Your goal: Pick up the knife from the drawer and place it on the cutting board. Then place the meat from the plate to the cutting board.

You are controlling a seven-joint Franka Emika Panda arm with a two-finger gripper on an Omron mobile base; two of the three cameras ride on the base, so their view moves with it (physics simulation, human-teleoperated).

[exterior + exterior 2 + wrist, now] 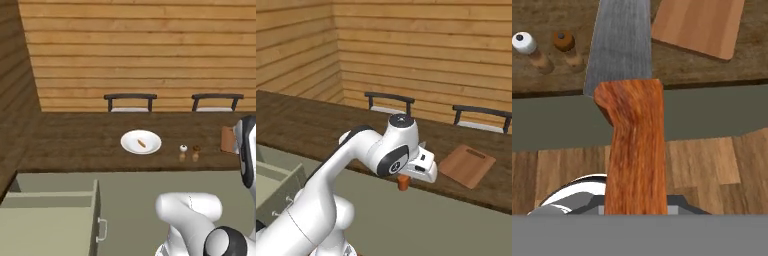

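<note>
Knife apparently in gripper

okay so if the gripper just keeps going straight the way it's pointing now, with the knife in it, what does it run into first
Most likely the dark wooden counter. In the hand view the knife leads, its blade crossing the counter edge between the two shakers and the cutting board. It appears to pass left of the board, though depth is uncertain.

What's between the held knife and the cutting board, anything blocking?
Nothing visible. The claw holds the knife by its wooden handle, just short of the counter's near edge. The cutting board lies bare ahead, to the right. The two shakers stand off to the left, clear of that path.
</note>
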